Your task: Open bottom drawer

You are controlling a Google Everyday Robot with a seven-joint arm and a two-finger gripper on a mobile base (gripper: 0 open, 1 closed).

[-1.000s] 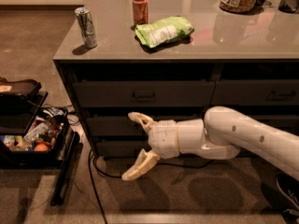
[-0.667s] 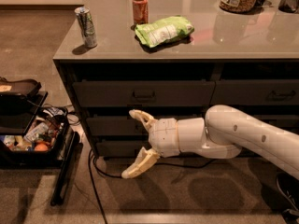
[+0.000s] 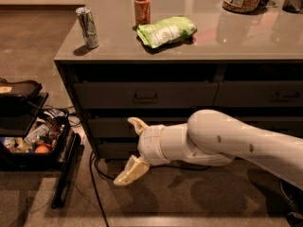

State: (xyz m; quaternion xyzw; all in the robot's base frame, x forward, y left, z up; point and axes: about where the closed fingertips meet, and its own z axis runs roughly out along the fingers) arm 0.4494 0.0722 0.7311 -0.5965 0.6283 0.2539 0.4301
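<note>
end effector [image 3: 132,150] wide open, empty. bottom drawer [image 3: 112,150] just behind it, handle hidden by wrist. risk: blind close misses handle, fingers slip off panel.

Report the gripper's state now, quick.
Gripper: open, fingers spread wide, holding nothing, low in front of the bottom drawer.

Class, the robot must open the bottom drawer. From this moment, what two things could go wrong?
The gripper hangs open before the left stack, and the handle of the bottom drawer is hidden behind it, so it might catch the middle drawer instead. The black cable on the floor below could snag the gripper if it dips.
</note>
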